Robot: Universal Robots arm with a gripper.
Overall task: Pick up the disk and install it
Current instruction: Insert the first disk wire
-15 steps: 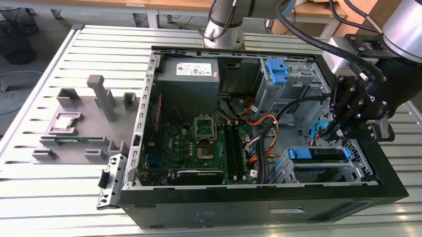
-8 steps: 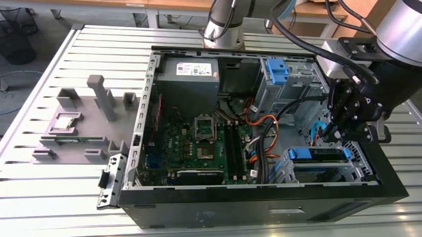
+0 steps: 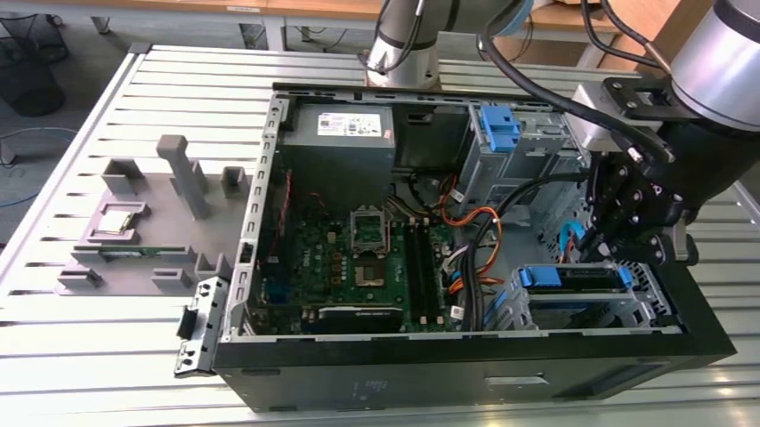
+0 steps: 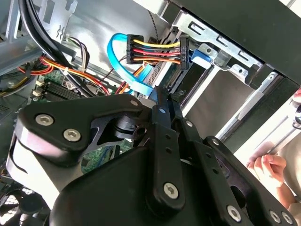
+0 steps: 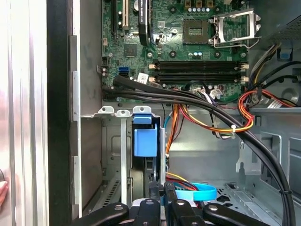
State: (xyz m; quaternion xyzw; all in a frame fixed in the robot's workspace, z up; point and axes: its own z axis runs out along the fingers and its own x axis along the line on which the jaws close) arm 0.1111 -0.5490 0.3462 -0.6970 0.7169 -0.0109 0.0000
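The disk [image 3: 572,278] sits in the metal drive cage [image 3: 642,298] at the case's front corner, on the exterior view's right. Its blue plastic bracket [image 3: 540,277] faces the motherboard. In the first wrist view the blue bracket [image 5: 145,136] shows on the dark disk [image 5: 146,167] between the cage rails. My gripper [image 3: 608,253] hangs right over the disk's far end. Its fingers [image 5: 153,190] stand close together, shut, and I see nothing between them. In the second wrist view the fingertips [image 4: 161,96] are beside a light-blue data cable [image 4: 134,77] and a power plug [image 4: 181,52].
The open computer case [image 3: 475,365] lies on a slatted metal table [image 3: 84,356]. Thick black cables [image 5: 188,96] and orange-red wires [image 5: 244,117] cross beside the cage. A grey fixture [image 3: 142,222] stands on the exterior view's left. A person's hand [image 4: 268,165] is outside the case wall.
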